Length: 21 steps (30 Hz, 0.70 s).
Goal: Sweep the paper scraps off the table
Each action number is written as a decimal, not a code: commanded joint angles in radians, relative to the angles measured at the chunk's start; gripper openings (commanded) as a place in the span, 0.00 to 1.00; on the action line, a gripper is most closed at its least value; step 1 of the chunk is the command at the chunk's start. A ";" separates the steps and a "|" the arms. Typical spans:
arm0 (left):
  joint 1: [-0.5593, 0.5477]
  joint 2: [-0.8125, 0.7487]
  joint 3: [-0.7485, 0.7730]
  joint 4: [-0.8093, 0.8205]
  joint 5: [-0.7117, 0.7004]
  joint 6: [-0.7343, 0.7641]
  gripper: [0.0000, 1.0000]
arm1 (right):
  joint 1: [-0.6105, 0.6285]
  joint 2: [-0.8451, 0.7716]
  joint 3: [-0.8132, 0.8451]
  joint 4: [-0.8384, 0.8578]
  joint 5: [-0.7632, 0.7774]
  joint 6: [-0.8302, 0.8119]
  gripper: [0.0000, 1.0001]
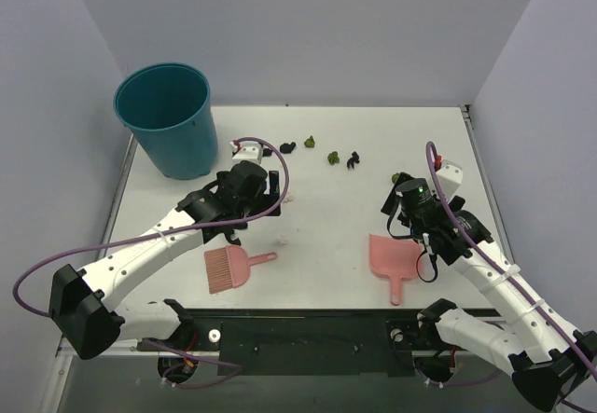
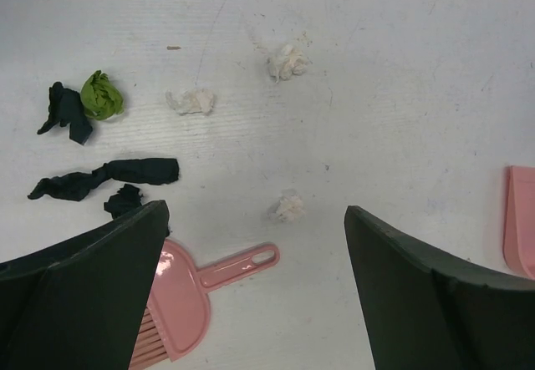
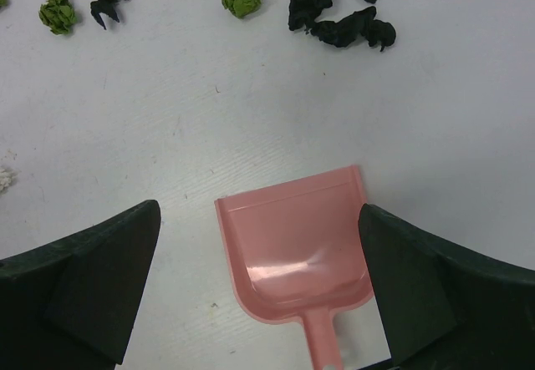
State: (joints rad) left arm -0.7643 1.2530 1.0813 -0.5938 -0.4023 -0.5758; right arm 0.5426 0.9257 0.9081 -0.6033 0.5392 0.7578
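- Both tools lie on the tabletop (image 1: 326, 217) with nothing gripping them, so I judge the sweeping has not begun.
- The left end effector (image 2: 255, 220) hangs fully spread and empty near the brush (image 2: 180, 295).
- The right end effector (image 3: 259, 210) is just as wide and holds nothing. It is poised by the dustpan (image 3: 292, 253).
- The scraps (image 1: 333, 158) sit scattered across the far half and middle of the tabletop. Some black and green ones are between the two arms, others under the left arm. The whitish ones are nearer the left arm, one just beyond the brush handle.
- I think another green wad hides by the right wrist, but the arm covers most of it.
- Risk one: the brush handle lies flat and thin. A descent off-centre would skid it sideways and knock that white wad away.
- Risk two: the dustpan's scoop, not its handle, is lined up between my right jaws. Closing there could tip it or shove it toward the near edge.
- Risk three: the wads look very light. A fast stroke would flick them off the far edge or past the pan rather than into it.
- Risk four: both arms must work the same middle patch, so they could collide.
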 commanded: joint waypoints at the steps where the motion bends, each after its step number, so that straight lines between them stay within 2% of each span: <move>1: -0.003 0.005 0.032 0.014 0.002 -0.019 0.98 | -0.006 -0.013 -0.012 -0.024 0.036 -0.011 1.00; 14: -0.001 0.019 0.035 0.025 0.025 -0.027 0.98 | -0.004 -0.014 -0.006 -0.085 0.038 0.005 1.00; 21: 0.005 0.039 0.029 0.023 0.046 -0.038 0.98 | -0.006 -0.030 -0.064 -0.138 -0.083 0.061 0.99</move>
State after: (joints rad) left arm -0.7643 1.2797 1.0813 -0.5896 -0.3759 -0.5980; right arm 0.5426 0.9192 0.8902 -0.6659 0.5076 0.7773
